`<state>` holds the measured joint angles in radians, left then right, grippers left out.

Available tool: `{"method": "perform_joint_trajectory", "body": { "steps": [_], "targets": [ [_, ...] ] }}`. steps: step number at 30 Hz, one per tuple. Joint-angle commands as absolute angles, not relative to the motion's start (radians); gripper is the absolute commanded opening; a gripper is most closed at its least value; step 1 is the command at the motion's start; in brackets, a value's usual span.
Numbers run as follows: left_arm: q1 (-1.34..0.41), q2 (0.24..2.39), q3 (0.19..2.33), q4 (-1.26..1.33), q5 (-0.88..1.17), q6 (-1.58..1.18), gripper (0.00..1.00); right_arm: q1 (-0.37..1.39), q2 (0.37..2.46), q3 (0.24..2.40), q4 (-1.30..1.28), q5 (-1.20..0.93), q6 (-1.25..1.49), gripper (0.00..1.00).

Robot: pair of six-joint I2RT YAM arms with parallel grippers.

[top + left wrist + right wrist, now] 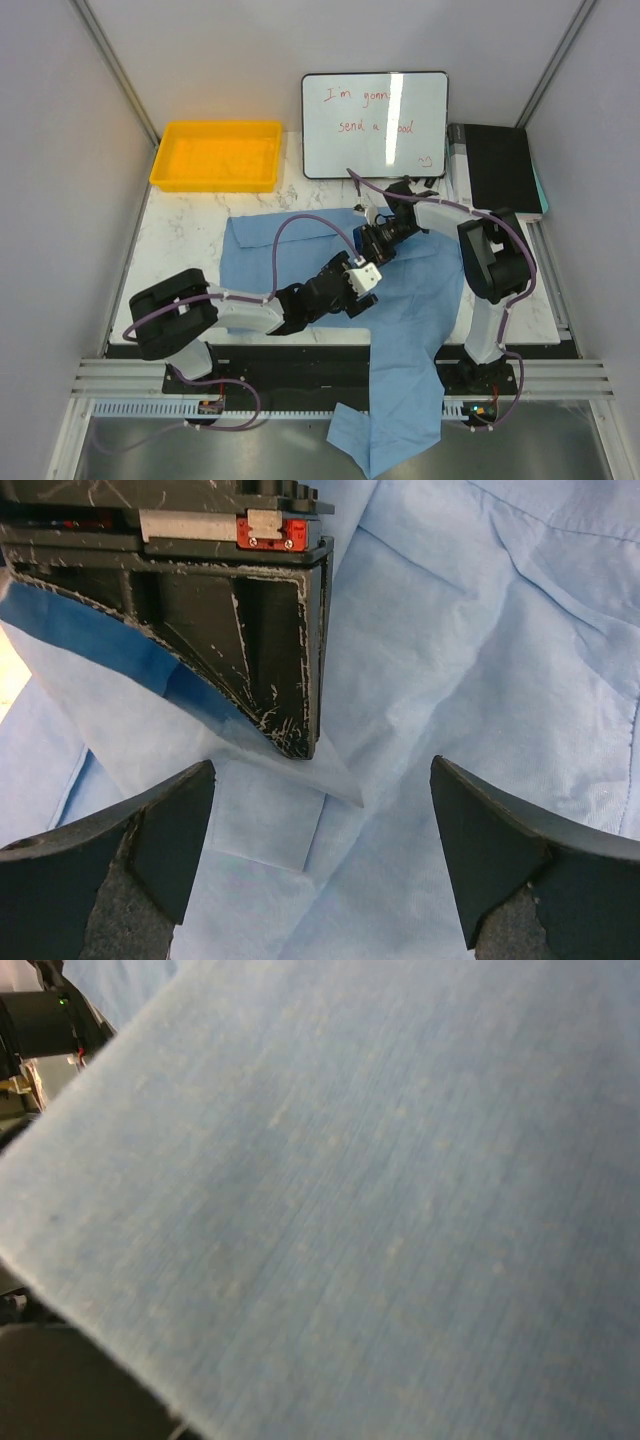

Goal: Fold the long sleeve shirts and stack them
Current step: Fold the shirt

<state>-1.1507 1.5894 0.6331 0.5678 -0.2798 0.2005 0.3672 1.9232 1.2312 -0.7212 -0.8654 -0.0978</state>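
Observation:
The light blue long sleeve shirt lies spread over the table's middle and hangs over the front edge. My left gripper is low over its middle. In the left wrist view it is open and empty, with a raised fold of the cloth reaching between its fingers. My right gripper is just beyond it. Its black fingers are closed together on a raised fold of the shirt. In the right wrist view the cloth fills the frame and hides the fingers.
A yellow plastic tray stands at the back left. A whiteboard with red writing leans at the back centre. A black box sits at the back right. The two arms are close together over the shirt.

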Motion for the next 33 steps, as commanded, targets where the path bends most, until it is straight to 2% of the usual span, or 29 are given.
{"method": "perform_joint_trajectory", "body": {
  "steps": [1, 4, 10, 13, 14, 16, 17, 25, 28, 32, 33],
  "targets": [
    [-1.129, 1.608, 0.63, 0.643, -0.316, 0.114, 0.94, 0.365, 1.908, 1.241, -0.652, -0.907, -0.049, 0.2],
    [-1.126, 1.614, 0.635, 0.626, -0.31, 0.077, 0.86, 0.364, 1.911, 1.246, -0.627, -0.913, -0.029, 0.2],
    [-1.1, 1.634, 0.663, 0.534, -0.284, 0.009, 0.56, 0.362, 1.873, 1.243, -0.627, -0.917, -0.034, 0.2],
    [-1.089, 1.602, 0.676, 0.47, -0.247, 0.026, 0.38, 0.348, 1.832, 1.249, -0.659, -0.917, -0.064, 0.2],
    [-1.085, 1.589, 0.684, 0.444, -0.242, 0.028, 0.26, 0.344, 1.818, 1.267, -0.71, -0.919, -0.108, 0.21],
    [-1.065, 1.559, 0.702, 0.37, -0.212, 0.028, 0.14, 0.324, 1.771, 1.281, -0.773, -0.905, -0.141, 0.22],
    [-1.059, 1.549, 0.71, 0.347, -0.197, 0.029, 0.03, 0.316, 1.754, 1.292, -0.793, -0.904, -0.168, 0.23],
    [-1.051, 1.428, 0.701, 0.278, -0.069, 0.011, 0.02, 0.284, 1.686, 1.284, -0.845, -0.867, -0.19, 0.25],
    [-1.052, 1.381, 0.721, 0.211, 0.01, 0.064, 0.02, 0.224, 1.709, 1.383, -0.839, -0.887, -0.19, 0.25],
    [-1.052, 1.361, 0.842, -0.08, 0.135, 0.229, 0.02, 0.158, 1.802, 1.679, -0.85, -0.815, -0.198, 0.34],
    [-1.052, 1.355, 0.909, -0.254, 0.19, 0.28, 0.02, 0.15, 1.851, 1.722, -0.851, -0.795, -0.204, 0.36]
  ]
}}
